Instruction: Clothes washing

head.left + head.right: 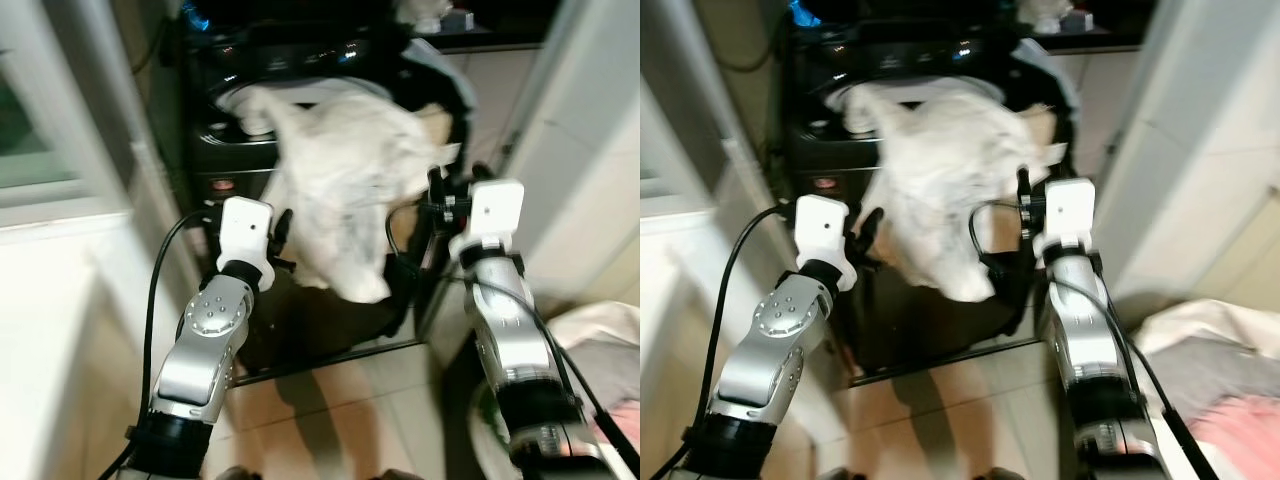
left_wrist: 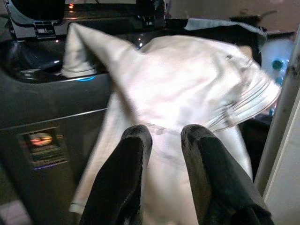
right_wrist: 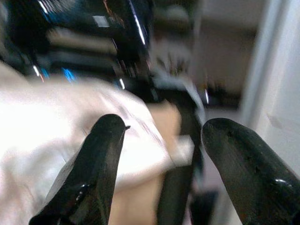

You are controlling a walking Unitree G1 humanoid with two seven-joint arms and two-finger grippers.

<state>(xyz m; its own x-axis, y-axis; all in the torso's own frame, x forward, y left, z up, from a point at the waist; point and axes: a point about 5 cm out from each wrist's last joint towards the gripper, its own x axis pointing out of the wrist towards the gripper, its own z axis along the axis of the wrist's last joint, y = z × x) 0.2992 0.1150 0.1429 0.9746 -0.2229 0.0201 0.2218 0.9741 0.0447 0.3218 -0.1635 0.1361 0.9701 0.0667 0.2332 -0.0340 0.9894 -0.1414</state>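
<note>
white cloth (image 1: 345, 175) hangs half out of the dark washing machine (image 1: 225, 150), draped down its front between both arms; with the left gripper (image 2: 161, 136) slightly parted and the right gripper (image 3: 161, 136) spread wide, nothing grips it, so it may slide to the floor (image 1: 340, 400). the left wrist view shows the machine's lit panel (image 2: 40, 139), hidden from the right wrist.

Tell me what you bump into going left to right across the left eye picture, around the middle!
White windowsill → left tool → white cloth hanging from the dark washing machine → right tool → pale wall.
</note>
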